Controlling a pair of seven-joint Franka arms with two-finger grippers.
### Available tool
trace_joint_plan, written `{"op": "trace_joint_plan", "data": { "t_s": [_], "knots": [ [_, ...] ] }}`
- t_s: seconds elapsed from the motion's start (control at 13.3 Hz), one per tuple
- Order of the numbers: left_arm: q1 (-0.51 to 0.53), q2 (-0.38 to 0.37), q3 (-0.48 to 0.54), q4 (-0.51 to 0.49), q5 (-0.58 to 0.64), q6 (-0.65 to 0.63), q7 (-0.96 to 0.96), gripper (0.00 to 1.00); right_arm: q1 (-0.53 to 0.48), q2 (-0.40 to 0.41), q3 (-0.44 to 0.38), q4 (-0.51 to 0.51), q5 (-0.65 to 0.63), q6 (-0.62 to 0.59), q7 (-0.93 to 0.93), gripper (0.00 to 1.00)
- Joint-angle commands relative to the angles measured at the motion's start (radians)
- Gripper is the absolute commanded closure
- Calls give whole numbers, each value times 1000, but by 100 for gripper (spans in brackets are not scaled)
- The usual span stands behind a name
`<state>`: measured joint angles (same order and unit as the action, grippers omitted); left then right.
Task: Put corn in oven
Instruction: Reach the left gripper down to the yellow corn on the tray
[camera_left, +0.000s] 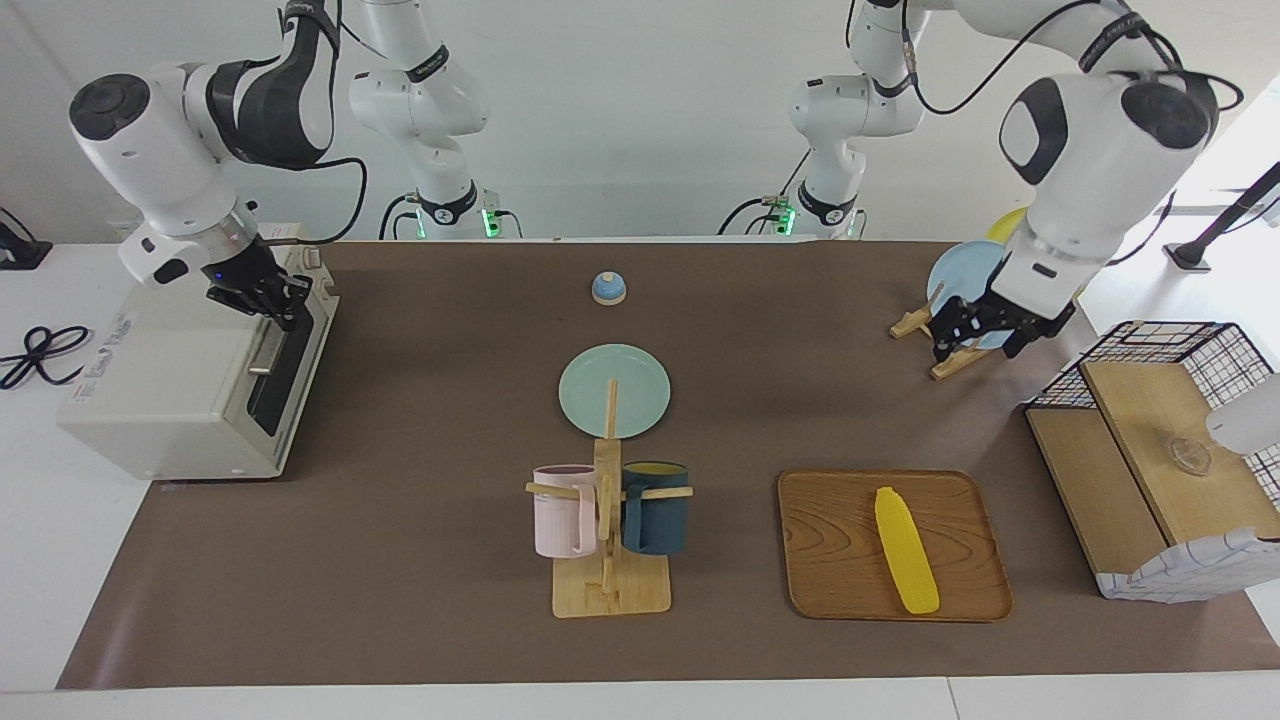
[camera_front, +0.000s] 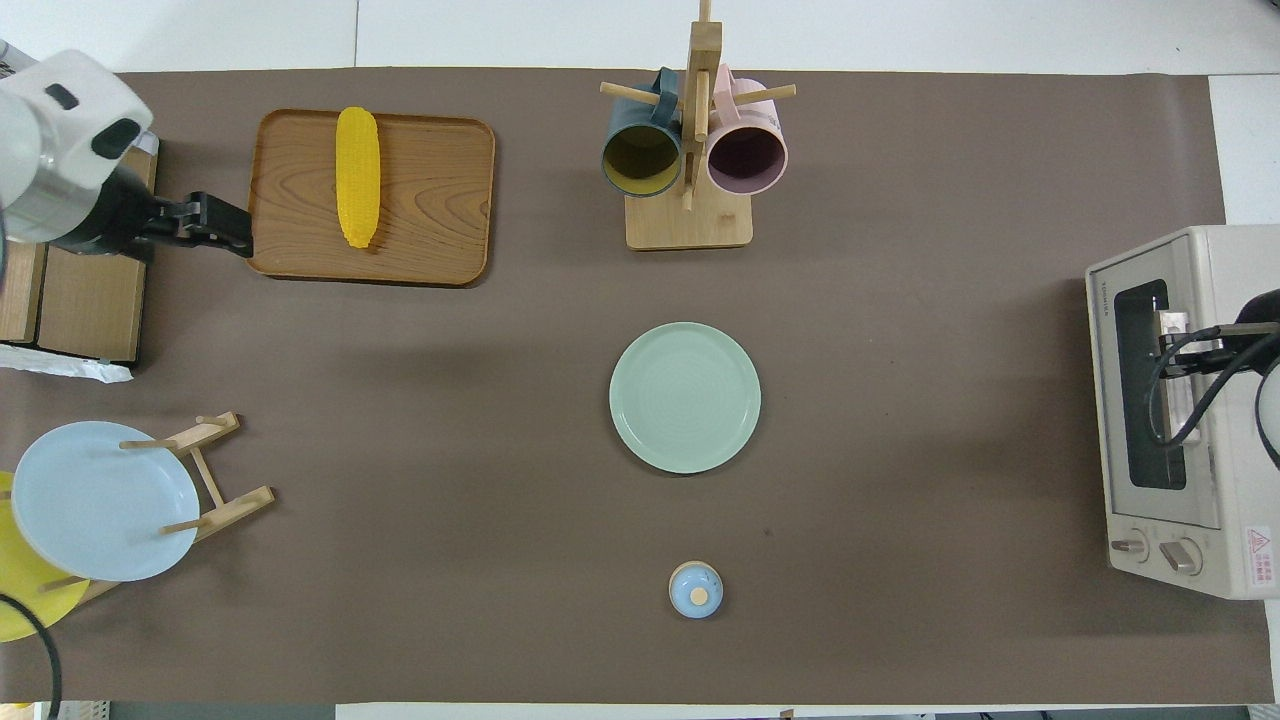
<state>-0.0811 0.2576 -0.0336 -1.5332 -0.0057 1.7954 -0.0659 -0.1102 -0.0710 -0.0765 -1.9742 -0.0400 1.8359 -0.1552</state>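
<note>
A: Corn (camera_left: 907, 549) lying untouched on the wooden tray (camera_left: 830, 590), at the left arm's end of the worktop (camera_left: 420, 560). Nothing moved toward the toaster oven (camera_left: 170, 390) yet.

B: Oven door (camera_left: 283, 360) closed, then?

A: Closed, by the look of it. Right hand (camera_left: 280, 300) down at the door's top edge by the metal bar handle (camera_left: 268, 347), fingertips drawn together. Clamped on the handle or merely touching: hard to say from either view.

B: And the left hand (camera_left: 985, 335)?

A: Fingers apart, holding nothing. Hanging over the wooden plate rack (camera_left: 940, 345) in the facing view; from overhead, just beside the tray's edge, short of the corn.

B: So, progress?

A: Early stage, by judgement. Door to be pulled down first, probably. After that: reaching the cob, gripping it, carrying it across the worktop past the mug tree (camera_left: 607, 520) and the green plate (camera_left: 640, 385), setting it on the rack inside. All of that left to do.
</note>
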Motion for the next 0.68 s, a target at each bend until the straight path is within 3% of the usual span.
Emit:
{"op": "trace_joint_plan", "data": {
  "t_s": [0.0,0.23,0.6],
  "knots": [
    [-14,262,1,235,-10,36,41,0,-25,-20,7,-44,-29,40,-17,100],
    [-13,500,-38,431,-10,120,41,0,-40,-18,7,-67,-55,75,-18,100],
    [-38,592,-35,429,-5,280,44,0,-40,-16,9,-78,-77,77,-21,100]
  ]
}}
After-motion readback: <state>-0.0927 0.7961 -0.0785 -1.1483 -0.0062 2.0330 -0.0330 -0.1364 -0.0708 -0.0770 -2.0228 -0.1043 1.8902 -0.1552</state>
